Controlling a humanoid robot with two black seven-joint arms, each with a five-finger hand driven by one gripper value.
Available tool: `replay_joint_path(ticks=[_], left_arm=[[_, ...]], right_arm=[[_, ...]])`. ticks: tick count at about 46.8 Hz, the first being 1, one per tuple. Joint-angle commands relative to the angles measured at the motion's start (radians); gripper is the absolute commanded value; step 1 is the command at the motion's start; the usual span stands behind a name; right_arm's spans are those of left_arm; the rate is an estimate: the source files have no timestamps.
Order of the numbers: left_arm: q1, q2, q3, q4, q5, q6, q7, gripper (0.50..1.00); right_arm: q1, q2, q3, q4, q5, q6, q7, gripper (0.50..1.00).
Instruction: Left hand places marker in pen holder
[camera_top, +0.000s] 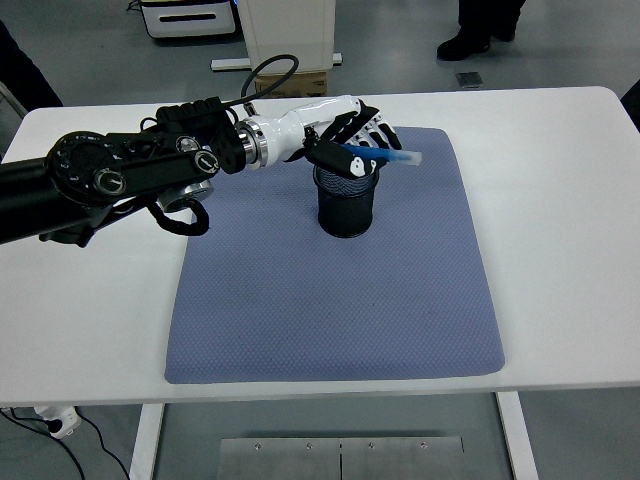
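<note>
A black mesh pen holder (346, 205) stands upright on the far middle of a blue-grey mat (335, 280). My left hand (350, 140) hovers directly over the holder's mouth with its fingers curled around a blue marker (385, 155). The marker lies nearly level, its pale tip pointing right, past the holder's rim. My left arm (130, 175) reaches in from the left edge across the table. The right arm does not show.
The mat lies on a white table (560, 200). Beyond the table's far edge are a white cabinet base (290, 40), a cardboard box (292, 84) and a person's dark shoes (470, 40) on the floor.
</note>
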Motion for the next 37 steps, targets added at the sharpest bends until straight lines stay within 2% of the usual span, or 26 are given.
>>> replay_joint_path(ticks=[1,8,14,24,37], left_arm=[[0.013,0.000,-0.015,0.002,-0.029,0.012,0.000,0.500],[0.037,-0.003,-0.031,0.002,-0.086,0.029,-0.003,0.508],[0.062,-0.009,-0.047,0.002,-0.121,0.035,-0.009,0.540],[0.105,-0.023,-0.079,0.002,-0.181,0.064,-0.014,0.566],[0.132,-0.025,-0.114,0.002,-0.224,0.081,-0.029,0.675]], right_arm=[[0.000,0.000,0.000,0.000,0.000,0.000,0.000,1.000],[0.000,0.000,0.000,0.000,0.000,0.000,0.000,1.000],[0.000,0.000,0.000,0.000,0.000,0.000,0.000,1.000],[0.000,0.000,0.000,-0.001,0.000,0.000,0.000,1.000],[0.000,0.000,0.000,0.000,0.000,0.000,0.000,1.000]])
